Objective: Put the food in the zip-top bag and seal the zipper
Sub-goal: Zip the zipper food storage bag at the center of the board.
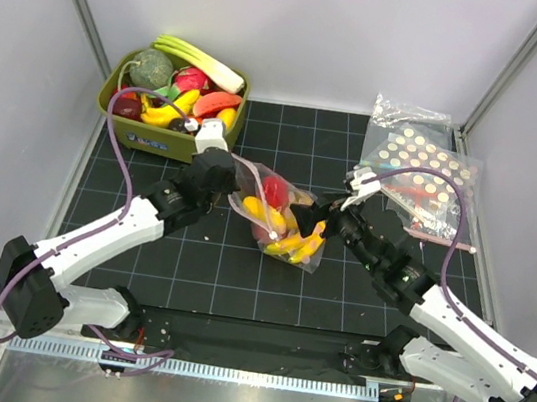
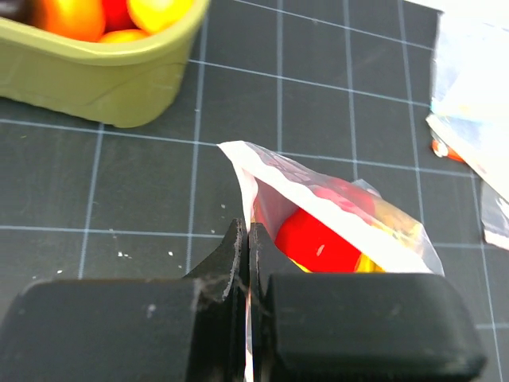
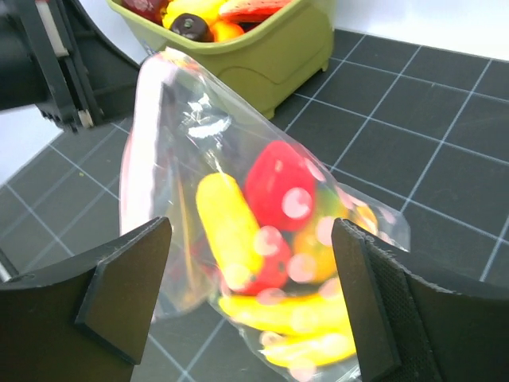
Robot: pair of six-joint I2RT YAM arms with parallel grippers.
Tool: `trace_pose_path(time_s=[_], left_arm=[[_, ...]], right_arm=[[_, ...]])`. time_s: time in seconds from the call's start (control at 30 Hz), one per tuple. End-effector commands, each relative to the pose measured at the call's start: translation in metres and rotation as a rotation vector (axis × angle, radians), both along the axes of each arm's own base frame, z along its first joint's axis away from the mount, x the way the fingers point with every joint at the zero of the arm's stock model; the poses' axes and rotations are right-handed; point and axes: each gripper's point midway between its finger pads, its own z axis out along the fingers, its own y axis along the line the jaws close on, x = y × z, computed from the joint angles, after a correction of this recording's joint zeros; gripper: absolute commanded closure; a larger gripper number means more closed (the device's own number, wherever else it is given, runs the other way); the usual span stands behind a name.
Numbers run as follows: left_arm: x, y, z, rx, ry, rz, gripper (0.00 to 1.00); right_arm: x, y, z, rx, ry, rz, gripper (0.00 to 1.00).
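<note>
The zip-top bag (image 1: 276,220) lies mid-mat, its upper left end lifted. Inside it sit the food pieces: a yellow banana bunch (image 3: 302,318), a round red fruit (image 3: 278,187) and an orange-yellow fruit (image 3: 314,255). My left gripper (image 2: 248,235) is shut on the bag's edge, with the thin plastic pinched between its jaws and the red fruit (image 2: 318,239) just beyond them. In the top view the left gripper (image 1: 230,177) is at the bag's upper left end. My right gripper (image 3: 250,278) is open, its fingers wide on either side of the filled bag without touching it. A pinkish strip, the zipper (image 3: 131,159), runs along the bag's lifted edge.
A green bin (image 1: 161,143) full of toy produce stands at the back left, close behind the left gripper. Larger clear bags with rows of coloured dots (image 1: 424,174) lie at the back right. Enclosure walls close in the left, right and far sides.
</note>
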Motion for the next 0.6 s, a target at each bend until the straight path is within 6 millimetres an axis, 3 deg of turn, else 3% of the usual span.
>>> trace_pose_path(time_s=[0.0,0.07,0.13,0.23,0.57], left_arm=[[0.010,0.018,0.008,-0.023,-0.040,0.099,1.00],[0.011,0.023,0.005,-0.023,-0.035,0.116,1.00],[0.013,0.028,0.004,-0.013,-0.033,0.131,1.00],[0.018,0.038,-0.002,0.015,-0.022,0.166,1.00],[0.031,0.049,-0.025,0.069,0.038,0.216,1.00]], right_arm=[[-0.001,0.005,0.023,0.029,-0.135,0.038,0.14],[-0.007,0.016,0.011,0.019,-0.141,0.110,0.17],[-0.027,0.042,0.005,-0.004,-0.171,0.306,0.16],[-0.038,0.059,-0.012,-0.073,-0.195,0.404,0.19],[-0.043,0.073,-0.044,-0.218,-0.248,0.430,0.30]])
